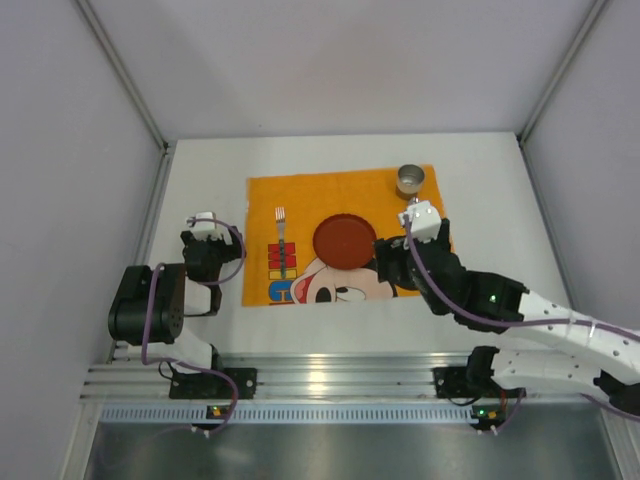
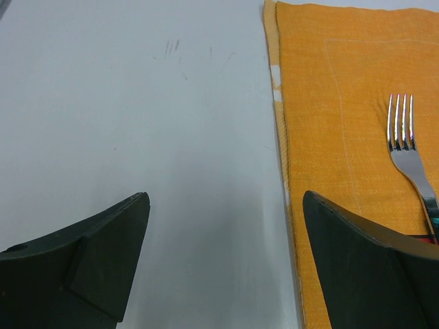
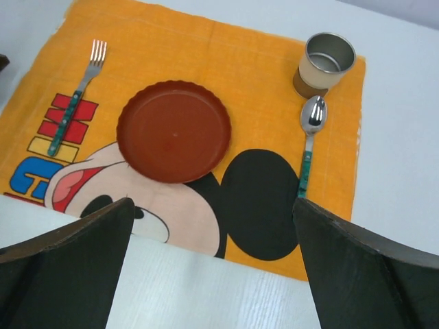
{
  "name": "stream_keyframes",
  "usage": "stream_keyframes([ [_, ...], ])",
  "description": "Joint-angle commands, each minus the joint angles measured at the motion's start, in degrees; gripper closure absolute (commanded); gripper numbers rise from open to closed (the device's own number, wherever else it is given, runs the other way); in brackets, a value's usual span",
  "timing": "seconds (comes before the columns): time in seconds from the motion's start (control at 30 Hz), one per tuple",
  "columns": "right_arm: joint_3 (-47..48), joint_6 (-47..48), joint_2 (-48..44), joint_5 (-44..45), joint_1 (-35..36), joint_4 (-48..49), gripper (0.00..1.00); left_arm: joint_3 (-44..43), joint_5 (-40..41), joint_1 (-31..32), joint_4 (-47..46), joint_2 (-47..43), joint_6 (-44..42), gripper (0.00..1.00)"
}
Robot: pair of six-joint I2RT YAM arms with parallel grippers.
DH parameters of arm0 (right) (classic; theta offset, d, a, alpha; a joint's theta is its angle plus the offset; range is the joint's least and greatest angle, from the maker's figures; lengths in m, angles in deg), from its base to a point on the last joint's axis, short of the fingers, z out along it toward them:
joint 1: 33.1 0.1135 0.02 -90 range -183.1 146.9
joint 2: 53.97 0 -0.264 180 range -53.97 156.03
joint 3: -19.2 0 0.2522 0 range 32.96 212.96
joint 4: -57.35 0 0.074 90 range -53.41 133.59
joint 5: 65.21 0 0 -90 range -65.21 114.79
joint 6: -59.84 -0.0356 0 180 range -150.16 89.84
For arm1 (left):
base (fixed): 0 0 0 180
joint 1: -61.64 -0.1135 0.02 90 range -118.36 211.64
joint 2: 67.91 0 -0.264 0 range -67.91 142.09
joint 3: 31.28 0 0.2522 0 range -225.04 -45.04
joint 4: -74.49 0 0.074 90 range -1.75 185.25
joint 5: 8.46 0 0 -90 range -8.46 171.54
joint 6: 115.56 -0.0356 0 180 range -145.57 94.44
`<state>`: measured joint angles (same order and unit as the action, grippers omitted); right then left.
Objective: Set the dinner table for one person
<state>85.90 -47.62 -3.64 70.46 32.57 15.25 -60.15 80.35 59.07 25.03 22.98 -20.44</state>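
The left claw [image 2: 225, 200] stood released, fingers spread with nothing between. Bare white bench [image 2: 137, 103] lay directly beneath it and stretched toward 12 o'clock. At its 3 o'clock began the orange cloth [image 2: 329, 171], bearing a fork [image 2: 402, 133]. The right claw [image 3: 213, 203] also gaped empty, seemingly over the cloth's near edge, with a red plate [image 3: 174, 130] at 12 o'clock and a spoon [image 3: 313, 116] and metal cup [image 3: 328, 62] toward 1 o'clock.

Orange mouse cloth [image 3: 206, 55], red plate [image 3: 173, 131], fork [image 3: 75, 96], spoon [image 3: 308, 152], metal cup [image 3: 328, 62]
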Motion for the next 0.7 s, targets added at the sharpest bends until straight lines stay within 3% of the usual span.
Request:
stream_keyframes([
  [0.0,3.7,8.8,2.2,-2.6,-3.0,0.5,0.00,-1.2,0.0,0.2,-3.6,-0.5,-0.6,0.02],
  [0.03,3.5,11.4,1.5,-7.5,-5.8,0.5,0.00,-1.2,0.0,0.2,-3.6,-0.5,-0.6,0.02],
  [0.07,3.1,11.4,0.1,-21.2,-9.9,0.6,0.00,-1.2,0.0,0.3,-3.6,-0.5,-0.6,0.01],
  [0.1,2.6,11.2,-0.2,-29.8,-22.5,1.1,0.00,-1.2,0.0,0.2,-3.6,-0.5,-0.6,0.01],
  [0.17,0.1,8.5,0.5,-40.4,-33.5,3.4,0.00,-1.2,0.0,0.3,-3.6,-0.4,-0.6,0.02],
  [0.2,-1.1,8.1,0.9,-40.5,-40.8,4.8,0.00,-1.2,0.2,0.4,-3.6,-0.5,-0.6,0.01],
  [0.3,-4.3,10.9,5.6,-39.0,-50.2,11.0,0.00,-1.5,0.0,0.4,-3.0,-0.5,-0.9,0.01],
  [0.47,-11.8,15.7,15.5,-39.3,-58.8,31.4,0.00,-1.5,0.1,0.5,-3.0,-0.4,-1.0,0.01],
  [0.6,-18.2,14.5,22.6,-35.7,-62.0,50.6,0.00,-1.6,0.2,0.5,-3.0,-0.5,-1.0,0.02],
  [0.67,-21.3,15.3,25.8,-37.3,-62.6,55.8,0.00,-1.6,0.1,0.5,-3.0,-0.5,-1.0,0.01],
])
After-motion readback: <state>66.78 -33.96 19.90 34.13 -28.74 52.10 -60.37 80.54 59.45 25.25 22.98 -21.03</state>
